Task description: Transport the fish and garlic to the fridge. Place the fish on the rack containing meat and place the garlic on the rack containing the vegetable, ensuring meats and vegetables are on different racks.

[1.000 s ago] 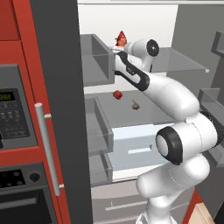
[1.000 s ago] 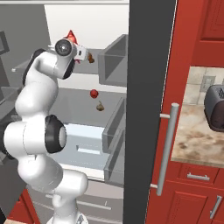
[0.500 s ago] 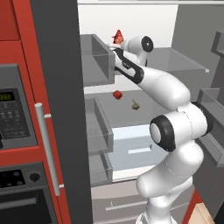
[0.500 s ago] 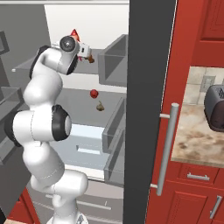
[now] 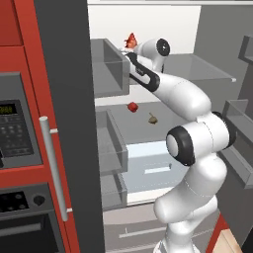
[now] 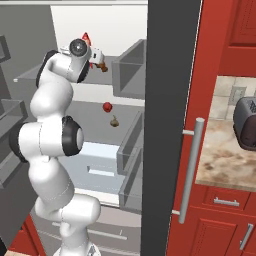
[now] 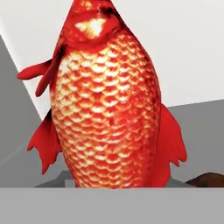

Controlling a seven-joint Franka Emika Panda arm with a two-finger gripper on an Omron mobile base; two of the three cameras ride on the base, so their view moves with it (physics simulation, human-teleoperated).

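one open fridge (image 5: pixel 148 29) stands before me. going left to right on its middle shelf: a small round red item (image 5: pixel 132 106), then the garlic (image 5: pixel 153 118). above, at the top shelf, the fish (image 5: pixel 131 41) stands upright against my gripper (image 5: pixel 132 49); i cannot tell whether i'm gripping it.

The arm (image 5: pixel 197 143) is showing glossy white, rounded shells, swelling into fat cylinders at each joint. Dark grey to black discs are capping the joint ends, each ringed by a thin dark seam, and a black band is running along the slimmer forearm link (image 5: pixel 144 76). The lowest segment is widening into a bulbous white trunk (image 6: pixel 75 220) near the base
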